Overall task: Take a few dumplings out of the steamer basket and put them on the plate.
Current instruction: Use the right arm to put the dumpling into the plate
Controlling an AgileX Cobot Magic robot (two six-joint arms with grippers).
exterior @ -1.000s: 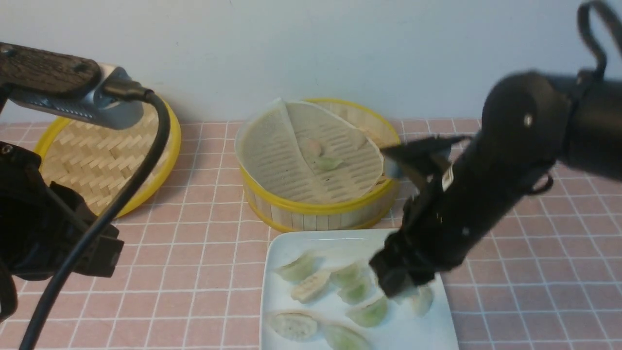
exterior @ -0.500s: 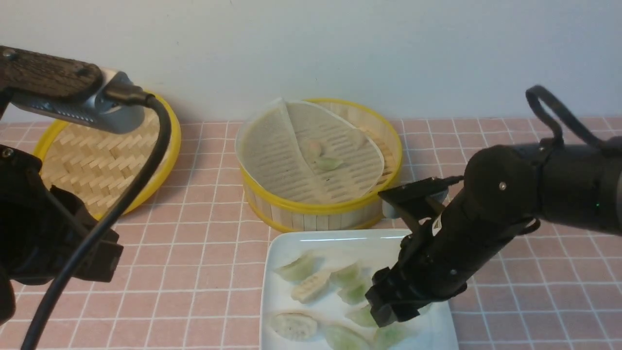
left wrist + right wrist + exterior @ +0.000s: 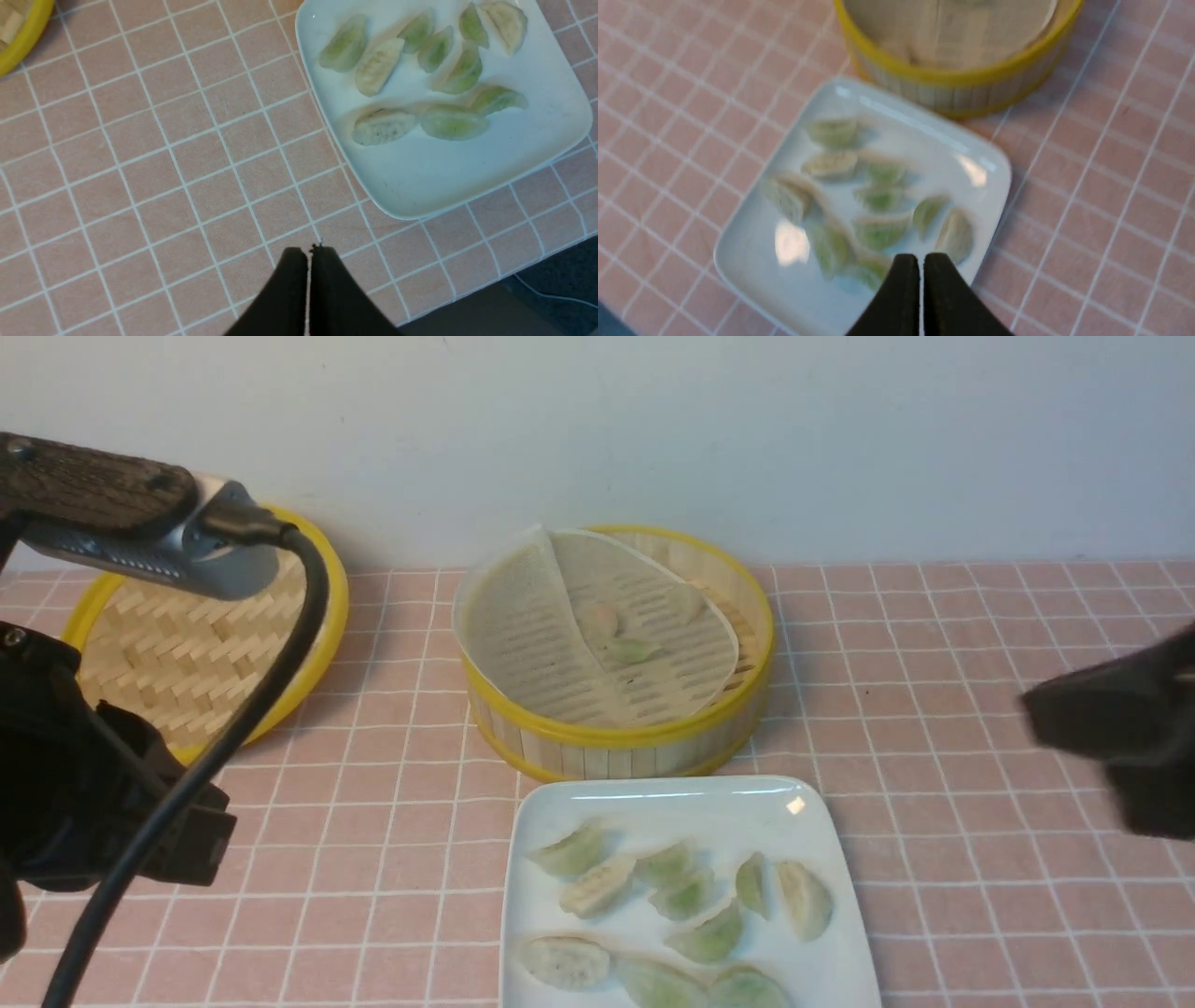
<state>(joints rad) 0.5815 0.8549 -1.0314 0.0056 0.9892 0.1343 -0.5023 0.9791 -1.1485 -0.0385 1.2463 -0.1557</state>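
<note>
The steamer basket [image 3: 616,737] stands at the back centre with its white liner and three dumplings [image 3: 621,637] inside. The white plate [image 3: 719,798] lies in front of it with several dumplings [image 3: 691,896] on it; it also shows in the left wrist view [image 3: 444,177] and the right wrist view [image 3: 752,252]. My right gripper [image 3: 921,259] is shut and empty, raised off to the right of the plate; its arm [image 3: 1120,747] shows blurred at the right edge. My left gripper [image 3: 308,251] is shut and empty above the cloth left of the plate.
The flat woven bamboo lid [image 3: 187,635] lies at the back left, partly behind my left arm [image 3: 93,784]. A pink checked cloth [image 3: 934,663] covers the table. A pale wall runs close behind the basket. The table's front edge [image 3: 514,280] shows in the left wrist view.
My right arm has lifted off the plate and drawn back to the right edge. One more dumpling lies on the plate's right side. The left arm has not moved.
</note>
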